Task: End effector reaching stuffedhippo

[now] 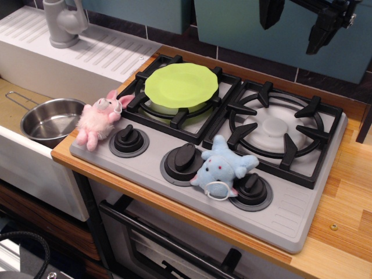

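Observation:
The stuffedhippo [222, 167] is a small light-blue plush with red eyes, a pale pink snout and a white ring. It lies on the grey front strip of the toy stove, between the middle knob and the right knob. The end effector [296, 26] hangs at the top right, high above the right burner, far from the hippo. Only its two dark fingers [321, 32] show, spread well apart with nothing between them. Its wrist is cut off by the top edge.
A fluffy pink plush [100, 119] sits at the stove's left front corner. A lime-green plate [181, 85] rests on the left burner. Three black knobs [185, 158] line the front strip. A steel pot [51, 119] sits in the sink left, near a grey faucet [63, 22].

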`<control>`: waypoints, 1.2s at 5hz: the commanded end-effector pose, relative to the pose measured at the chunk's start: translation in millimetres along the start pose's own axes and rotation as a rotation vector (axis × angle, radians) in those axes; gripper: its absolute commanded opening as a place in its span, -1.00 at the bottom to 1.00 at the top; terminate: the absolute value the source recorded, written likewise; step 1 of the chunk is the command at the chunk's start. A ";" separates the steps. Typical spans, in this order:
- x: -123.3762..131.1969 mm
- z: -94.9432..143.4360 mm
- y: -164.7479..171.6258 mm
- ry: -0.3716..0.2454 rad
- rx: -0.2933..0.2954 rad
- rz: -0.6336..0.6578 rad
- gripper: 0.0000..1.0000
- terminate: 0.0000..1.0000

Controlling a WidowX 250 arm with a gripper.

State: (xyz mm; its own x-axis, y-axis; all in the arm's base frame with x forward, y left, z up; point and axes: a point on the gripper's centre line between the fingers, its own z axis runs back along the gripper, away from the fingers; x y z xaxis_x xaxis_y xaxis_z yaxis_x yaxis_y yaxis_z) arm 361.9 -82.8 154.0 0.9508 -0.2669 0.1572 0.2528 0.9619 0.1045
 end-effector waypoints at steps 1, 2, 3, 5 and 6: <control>0.0 0.0 0.0 0.000 0.000 0.000 1.00 -1.00; -16.9 2.6 -10.1 -0.007 0.004 0.024 1.00 -1.00; -36.4 4.3 -17.1 -0.018 0.012 0.035 1.00 -1.00; -67.1 -7.3 -23.6 -0.061 0.038 0.032 1.00 -1.00; -79.4 -25.2 -20.6 -0.113 0.035 0.015 1.00 -1.00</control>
State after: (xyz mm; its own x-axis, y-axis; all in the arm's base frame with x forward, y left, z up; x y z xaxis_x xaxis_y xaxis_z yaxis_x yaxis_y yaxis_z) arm 279.3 -78.4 99.4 0.9408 -0.2616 0.2154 0.2356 0.9619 0.1390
